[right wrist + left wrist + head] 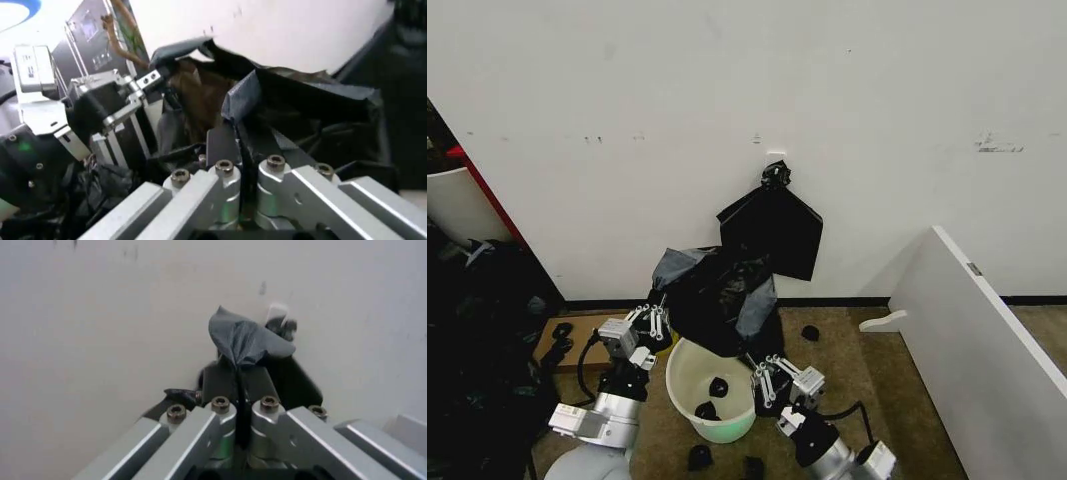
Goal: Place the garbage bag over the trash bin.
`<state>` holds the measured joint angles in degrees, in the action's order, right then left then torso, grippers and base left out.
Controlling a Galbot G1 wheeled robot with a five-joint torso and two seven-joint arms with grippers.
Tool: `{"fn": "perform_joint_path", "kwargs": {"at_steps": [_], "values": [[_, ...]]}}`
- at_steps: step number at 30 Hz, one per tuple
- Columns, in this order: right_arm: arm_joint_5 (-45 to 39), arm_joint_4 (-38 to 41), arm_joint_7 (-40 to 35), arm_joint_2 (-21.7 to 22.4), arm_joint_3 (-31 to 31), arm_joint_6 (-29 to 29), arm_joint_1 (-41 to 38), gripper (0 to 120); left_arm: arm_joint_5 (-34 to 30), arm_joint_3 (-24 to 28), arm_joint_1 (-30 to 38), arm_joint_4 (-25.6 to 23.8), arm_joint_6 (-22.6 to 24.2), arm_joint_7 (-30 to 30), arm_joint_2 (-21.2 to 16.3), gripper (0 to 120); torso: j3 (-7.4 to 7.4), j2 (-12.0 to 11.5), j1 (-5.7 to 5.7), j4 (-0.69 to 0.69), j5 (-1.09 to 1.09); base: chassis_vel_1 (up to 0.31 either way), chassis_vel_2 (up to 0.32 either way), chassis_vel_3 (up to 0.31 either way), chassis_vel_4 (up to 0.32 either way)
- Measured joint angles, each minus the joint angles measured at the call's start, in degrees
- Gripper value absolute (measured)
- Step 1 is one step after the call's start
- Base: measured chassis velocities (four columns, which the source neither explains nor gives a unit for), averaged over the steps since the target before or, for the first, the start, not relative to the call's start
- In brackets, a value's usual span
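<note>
Left gripper point(652, 322): closed on the garbage bag's edge, at 9 o'clock of the bin's rim; in the left wrist view its fingers point(217, 382) are pressed together with a fold of black film sticking up between them.
Right gripper point(769, 377): closed on the bag's opposite edge, at 3 o'clock of the bin's rim; in the right wrist view the fingers point(223, 145) pinch the plastic, and the left gripper shows farther off.
Garbage bag point(717, 295): black, crinkly, with a greyish sheen, stretched open between the two grippers and held above the far rim of the bin, at its 12 o'clock; the mouth gapes in the right wrist view point(293, 107).
Trash bin point(689, 385): round, white, pale green low down, on the floor between the arms, its opening facing up.
Scraps in bin point(718, 386): small black pieces on its bottom.
Black bundle point(772, 230): flat, squarish, knotted at the top, hanging on the wall at 12 o'clock behind the bag.
White slanted panel point(987, 320): at 3 o'clock, well apart from the bin.
</note>
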<state>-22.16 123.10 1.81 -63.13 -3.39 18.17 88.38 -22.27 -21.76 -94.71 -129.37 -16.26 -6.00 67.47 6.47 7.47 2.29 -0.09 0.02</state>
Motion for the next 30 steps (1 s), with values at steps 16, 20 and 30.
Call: {"fn": "perform_joint_path", "kwargs": {"at_steps": [16,20,30], "values": [[4.84,-8.23,1.89,-1.57,3.65,2.99,-2.00,0,-10.25,3.42,1.33,7.61,-0.13,3.15,3.77,0,0.01,0.00,0.00,0.00,0.00,0.000,0.000,0.000,0.000],[5.50,-8.58,1.67,-1.38,3.98,2.84,-1.64,0,-11.00,3.66,1.71,9.75,0.23,3.29,4.08,0,0.00,0.00,0.00,0.00,0.00,0.000,0.000,0.000,0.000],[5.27,-12.67,0.86,-1.69,1.96,2.59,-2.51,0,-8.76,4.11,2.77,16.41,-2.93,5.92,4.85,0,0.00,0.00,0.00,0.01,-0.01,0.000,0.000,0.000,0.000]]}}
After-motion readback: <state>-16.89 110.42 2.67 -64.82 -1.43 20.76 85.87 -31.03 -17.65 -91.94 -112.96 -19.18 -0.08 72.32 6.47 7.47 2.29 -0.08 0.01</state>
